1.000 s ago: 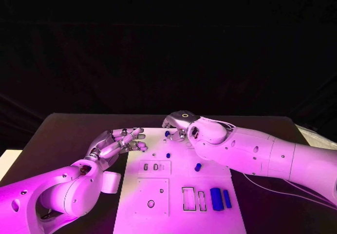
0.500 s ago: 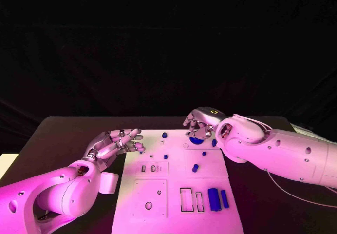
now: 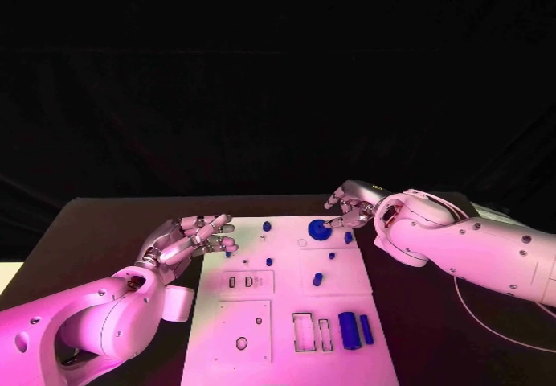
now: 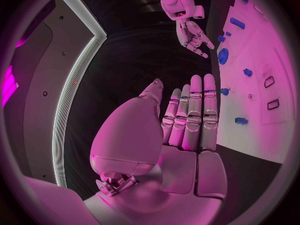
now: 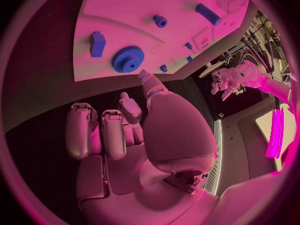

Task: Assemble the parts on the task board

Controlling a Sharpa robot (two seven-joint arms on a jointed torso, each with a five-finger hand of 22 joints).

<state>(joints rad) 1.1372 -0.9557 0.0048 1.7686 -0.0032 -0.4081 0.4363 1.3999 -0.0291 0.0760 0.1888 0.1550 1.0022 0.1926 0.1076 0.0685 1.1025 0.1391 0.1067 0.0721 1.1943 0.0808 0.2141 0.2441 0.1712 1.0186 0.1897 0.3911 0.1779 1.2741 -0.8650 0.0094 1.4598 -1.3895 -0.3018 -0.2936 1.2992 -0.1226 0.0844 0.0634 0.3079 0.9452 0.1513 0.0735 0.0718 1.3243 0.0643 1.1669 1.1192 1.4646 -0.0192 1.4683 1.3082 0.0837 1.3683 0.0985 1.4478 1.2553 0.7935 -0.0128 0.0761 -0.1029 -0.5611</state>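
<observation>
Since a second ago the right hand [image 3: 351, 206] has drawn back off the task board [image 3: 278, 322] toward its far right corner, uncovering a blue gear [image 3: 319, 229] lying on the far end. The hand looks released, fingers loosely curled around nothing, though the angle is poor. Left hand [image 3: 194, 236] waits spread, empty, at the board's left edge. Gear step still to come; other parts remain.

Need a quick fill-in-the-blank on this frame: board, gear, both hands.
The blue gear lies on the white ____. 
The right hand holds ____. 
The hand nearer the gear is the ____ one. 
The left hand hovers at the task board's ____ edge.

Missing: task board; nothing; right; left
</observation>
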